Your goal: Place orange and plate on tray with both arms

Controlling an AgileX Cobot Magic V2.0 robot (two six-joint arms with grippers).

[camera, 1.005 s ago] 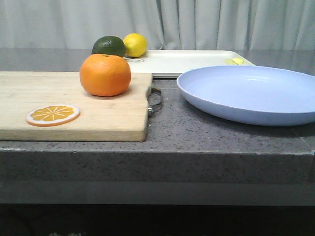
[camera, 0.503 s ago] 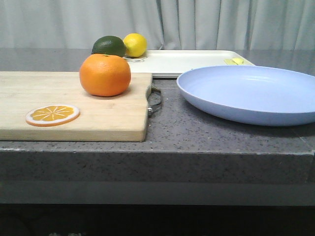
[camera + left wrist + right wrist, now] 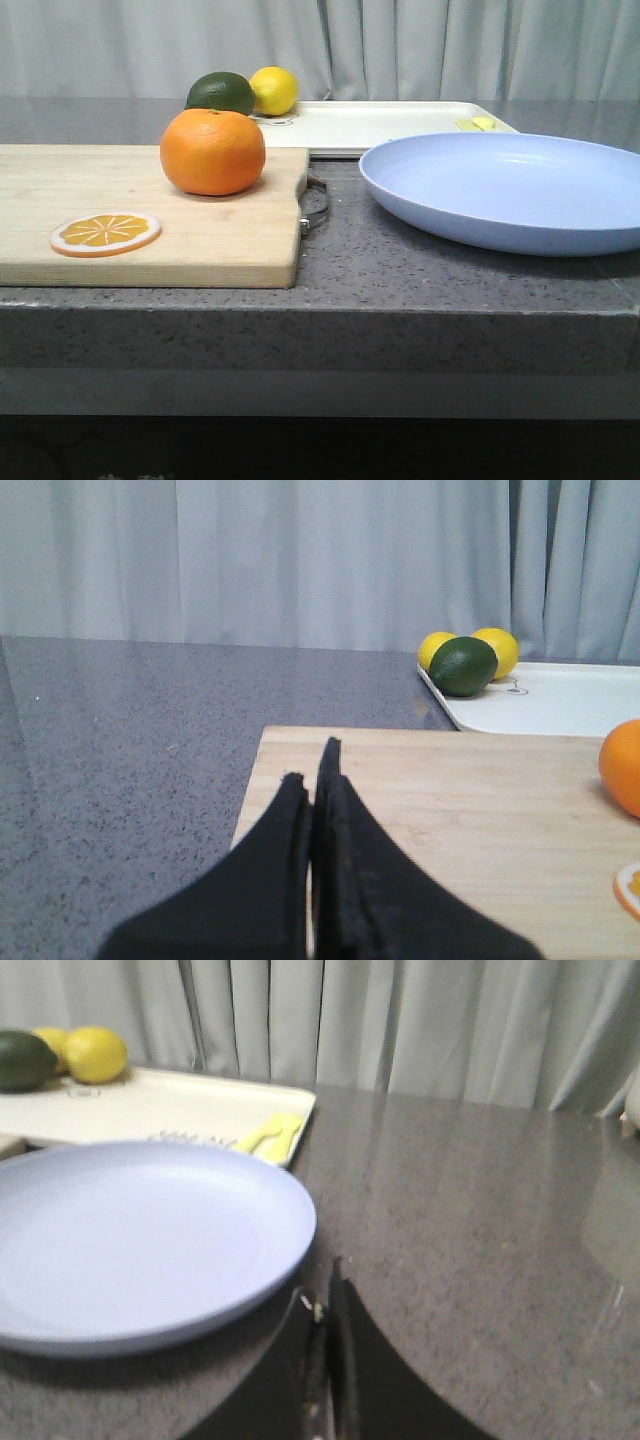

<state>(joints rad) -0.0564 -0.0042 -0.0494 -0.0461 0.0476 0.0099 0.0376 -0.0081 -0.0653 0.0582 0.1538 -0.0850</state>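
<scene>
The orange [image 3: 213, 151] sits on the far right part of a wooden cutting board [image 3: 150, 240]; its edge shows in the left wrist view [image 3: 622, 765]. The lavender-blue plate [image 3: 510, 190] lies on the counter to the right, also in the right wrist view [image 3: 140, 1235]. The cream-white tray [image 3: 390, 125] lies behind them, seen too in both wrist views [image 3: 560, 702] [image 3: 170, 1105]. My left gripper [image 3: 313, 765] is shut and empty over the board's left edge. My right gripper [image 3: 322, 1295] is shut and empty just beside the plate's rim. Neither gripper shows in the front view.
A flat orange slice disc [image 3: 106, 233] lies on the board's near part. A dark green lime [image 3: 220, 93] and a yellow lemon [image 3: 274, 90] sit at the tray's left end. A small yellow item [image 3: 480, 124] lies on the tray's right end. The counter's front edge [image 3: 320, 300] is close.
</scene>
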